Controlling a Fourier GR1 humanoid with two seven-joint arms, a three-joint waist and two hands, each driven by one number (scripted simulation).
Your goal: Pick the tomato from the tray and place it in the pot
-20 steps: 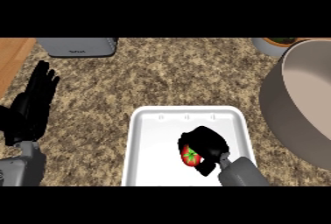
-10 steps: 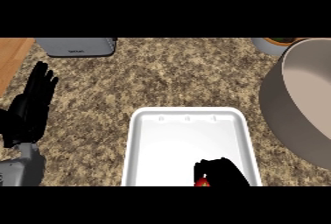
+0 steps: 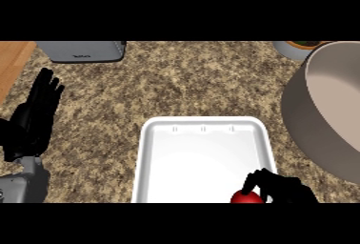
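The speckled stone counter is filling most of the head view, and the big grey pot is rising along its right side, its wide mouth lying open and showing nothing inside. Next in size, the white tray is sitting in the lower middle, just left of the pot with a strip of counter between them, and its floor is showing bare. A grey appliance is standing at the far left edge of the counter, and a small bowl-like thing is peeking in at the far right. The left hand is resting open at the left edge, fingers up, well apart from the tray. The right hand is hanging over the tray's near right corner with its fingers curling round the tomato, which is showing only as a small red patch at the hand's left side, at the bottom of the view. From this hand the pot is lying up and to the right, quite near, so the right hand is by far the nearer one; the carry probably needs a lift over the tall rim before any release. The tomato is round, so no long axis matters.
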